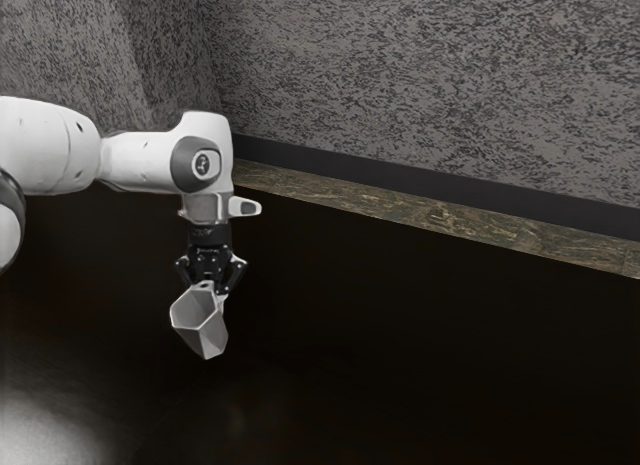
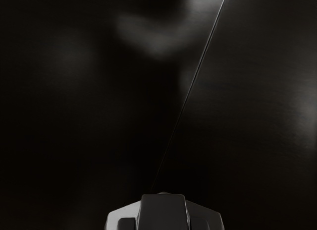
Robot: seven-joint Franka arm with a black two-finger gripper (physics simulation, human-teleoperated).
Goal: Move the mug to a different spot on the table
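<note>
**Item 1, gripper** (image 1: 210,281): black, pointing down from your white arm (image 1: 130,160), which enters from the exterior view's left. The fingers are clenched on the mug's upper wall, one on each side.

**Item 2, mug** (image 1: 200,327): grey and faceted. It hangs tilted under the gripper, with its mouth turned toward the exterior view's upper left and its base lowest. It looks lifted clear of the table (image 1: 420,365). In the wrist view the mug (image 2: 116,221) sits just under your hand.

**Item 3, table:** dark and glossy, with a thin line (image 2: 193,91) running across it.

**Item 4, wall** (image 1: 430,75): speckled grey, behind a strip of brown patterned floor beyond the table's far edge (image 1: 420,210).
</note>
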